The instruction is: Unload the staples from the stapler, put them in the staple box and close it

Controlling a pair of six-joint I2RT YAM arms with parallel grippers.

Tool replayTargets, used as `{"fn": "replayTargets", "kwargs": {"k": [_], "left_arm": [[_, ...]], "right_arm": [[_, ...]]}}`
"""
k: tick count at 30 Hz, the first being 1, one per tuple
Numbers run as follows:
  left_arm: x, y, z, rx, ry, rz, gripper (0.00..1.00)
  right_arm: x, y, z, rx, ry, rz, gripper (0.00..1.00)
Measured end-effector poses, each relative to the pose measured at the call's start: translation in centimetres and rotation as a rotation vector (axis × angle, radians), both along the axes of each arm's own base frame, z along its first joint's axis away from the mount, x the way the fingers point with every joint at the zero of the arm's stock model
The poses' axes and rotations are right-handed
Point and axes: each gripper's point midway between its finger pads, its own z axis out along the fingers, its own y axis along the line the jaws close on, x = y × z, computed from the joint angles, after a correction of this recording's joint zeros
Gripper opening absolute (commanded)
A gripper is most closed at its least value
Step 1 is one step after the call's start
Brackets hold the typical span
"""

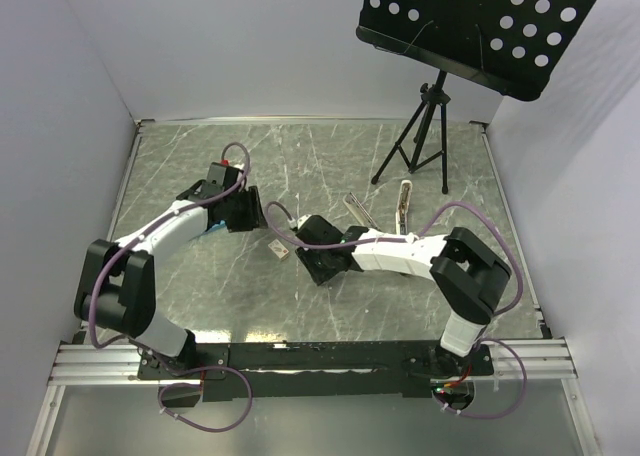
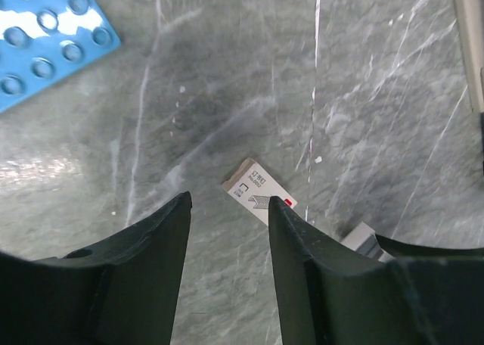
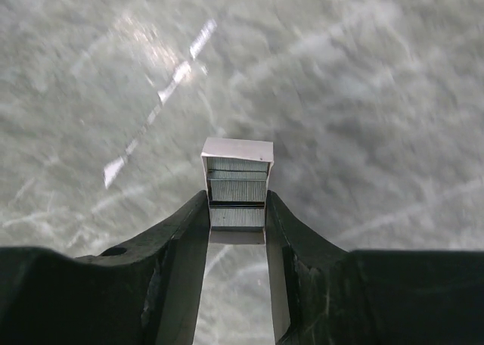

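Right side: my right gripper (image 3: 237, 201) is opening around a small white open tray (image 3: 236, 150), one finger at each long side. Silvery strips of staples (image 3: 237, 188) lie stacked in the tray. The tray is above the grey marbled table (image 1: 300, 166); I cannot tell whether it touches the surface.

Left side: my left gripper (image 2: 229, 203) is released, fingers spread with nothing between them. It hangs over the table. A small white printed box (image 2: 261, 192) lies flat just beyond the fingertips, nearer the right-hand finger. A blue studded plate (image 2: 45, 35) lies at the far left of that wrist view, well apart from the box.

Stapler (image 1: 404, 204): in the overhead view it lies flat on the table on the right, brownish inside turned up, near the feet of a black tripod (image 1: 425, 136). The tripod carries a perforated black music stand (image 1: 470, 21). A thin silvery strip (image 1: 357, 209) lies on the table just left of the stapler. The stapler is well apart from both my grippers, and neither touches it.
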Motion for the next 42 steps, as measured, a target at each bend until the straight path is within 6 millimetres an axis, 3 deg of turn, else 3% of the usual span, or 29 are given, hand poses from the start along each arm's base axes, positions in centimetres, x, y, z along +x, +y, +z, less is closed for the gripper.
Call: {"fn": "replayTargets", "kwargs": {"k": [9,18,25,33,42], "left_arm": [[-0.5,-0.5,-2.0,-0.053,0.088,-0.029,0.48],[-1.1,-1.3,-3.3,-0.085,0.144,-0.061,0.48],[-1.1,-1.5,-3.8,-0.09,0.157,-0.067,0.46],[-1.2,-1.6,-3.9,-0.095,0.163,-0.071,0.44],[-1.3,-1.7,-4.2,-0.1,0.174,-0.076,0.44]], "right_arm": [[0.7,0.9,-0.3,0.013,-0.02,0.013,0.56],[0.6,0.1,-1.1,0.022,-0.037,-0.03,0.69],[0.9,-0.2,-1.4,0.017,-0.059,-0.042,0.53],[0.9,-0.2,-1.4,0.003,-0.094,-0.047,0.52],[0.5,0.1,-1.3,0.002,-0.1,-0.039,0.42]]}}
